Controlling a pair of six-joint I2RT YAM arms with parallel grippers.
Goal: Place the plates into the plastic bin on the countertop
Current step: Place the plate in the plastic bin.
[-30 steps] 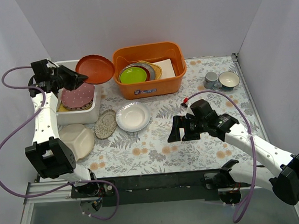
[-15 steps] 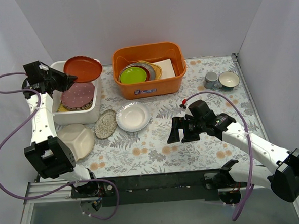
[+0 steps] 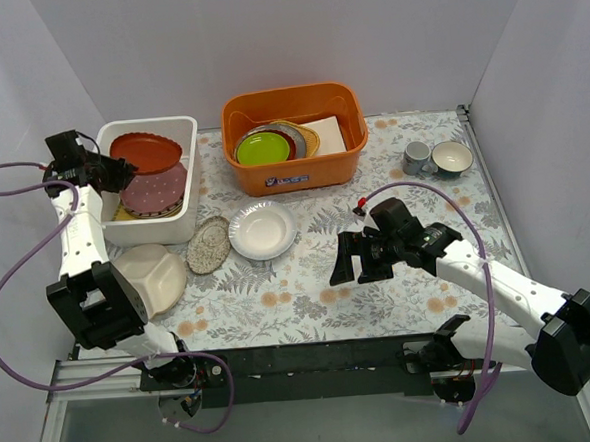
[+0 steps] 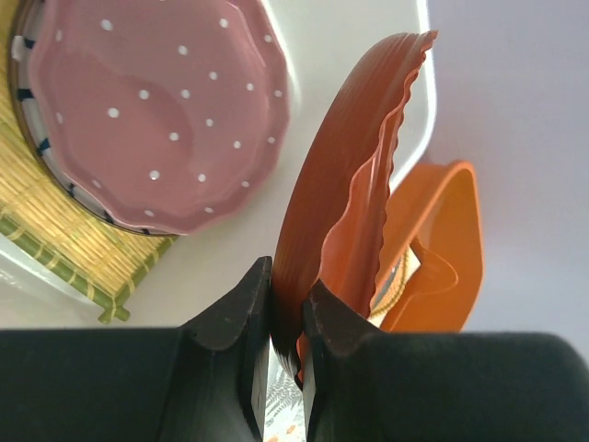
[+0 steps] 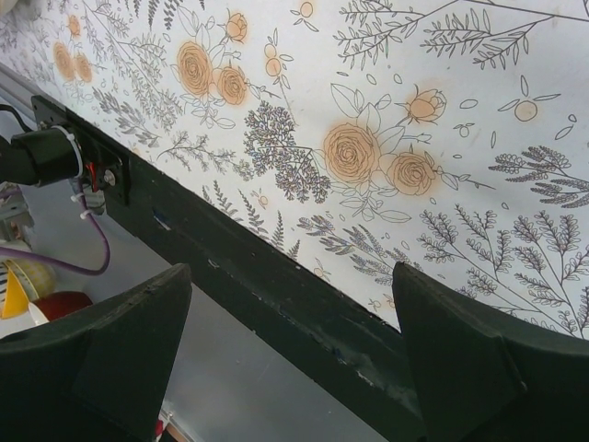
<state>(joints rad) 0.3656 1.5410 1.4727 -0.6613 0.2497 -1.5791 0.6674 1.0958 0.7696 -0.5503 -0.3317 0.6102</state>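
My left gripper [image 3: 117, 174] is shut on the rim of the red-orange plate [image 3: 146, 151] and holds it inside the white plastic bin [image 3: 183, 224], above the pink scalloped plate [image 3: 156, 187]. In the left wrist view the plate [image 4: 342, 180] stands edge-on between my fingers [image 4: 241, 318], with the pink plate [image 4: 152, 110] below left on a striped plate. A plain white plate [image 3: 263, 230], a speckled oval plate [image 3: 208, 245] and a cream divided plate [image 3: 151, 276] lie on the countertop [image 3: 400, 305]. My right gripper [image 3: 358, 258] is open and empty over the countertop.
An orange tub [image 3: 297, 171] at the back holds a lime-green plate [image 3: 262, 147] and other dishes. Two cups [image 3: 436, 157] stand at the back right. The right wrist view shows the countertop's front edge and black rail [image 5: 304, 304].
My left gripper has drawn back to the left and lowered the red-orange plate from over the bin's far right corner down into the bin. The right arm has barely moved.
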